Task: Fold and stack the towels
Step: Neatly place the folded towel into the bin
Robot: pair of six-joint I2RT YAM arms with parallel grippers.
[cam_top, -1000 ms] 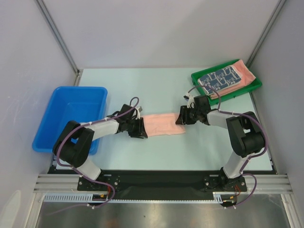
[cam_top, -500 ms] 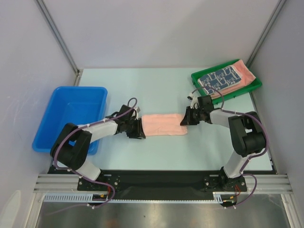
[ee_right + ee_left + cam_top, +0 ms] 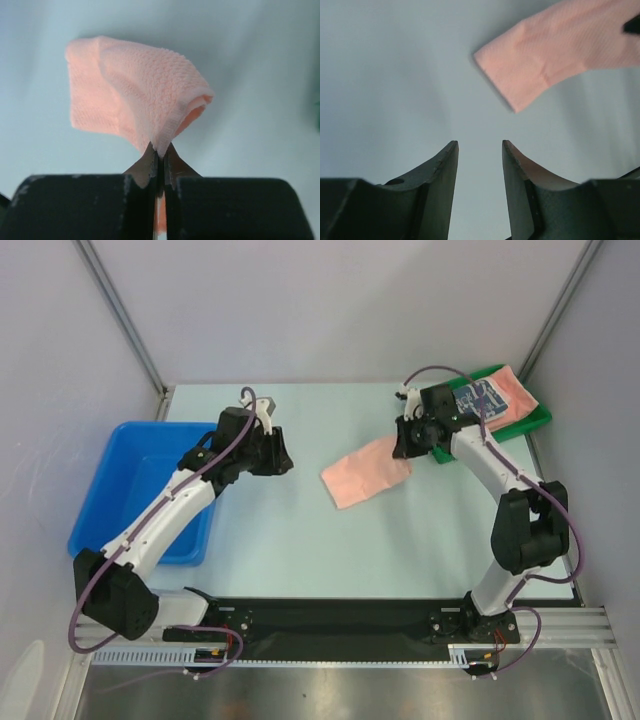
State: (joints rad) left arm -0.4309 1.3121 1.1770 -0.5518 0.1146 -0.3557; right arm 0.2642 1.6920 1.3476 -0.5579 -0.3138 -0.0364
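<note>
A folded salmon-pink towel [image 3: 365, 471] hangs above the table's middle, pinched at its right end by my right gripper [image 3: 404, 447], which is shut on it. The right wrist view shows the towel [image 3: 135, 102] rising out of the closed jaws of that gripper [image 3: 159, 152]. My left gripper [image 3: 282, 461] is up and to the left of the towel, apart from it. Its jaws [image 3: 480, 145] stand open and empty, with the towel's [image 3: 555, 55] free end ahead of them. More towels sit in the green tray at the back right: a dark blue patterned one [image 3: 477, 399] on a pink one [image 3: 515, 400].
A green tray [image 3: 541, 416] holds the stacked towels at the back right. A blue bin [image 3: 150, 480] stands at the left edge, partly under my left arm. Pale table surface [image 3: 320, 540] lies below the hanging towel.
My left gripper let go of the towel and drew back up and to the left. My right gripper shut on the towel's right end and lifted it toward the tray.
</note>
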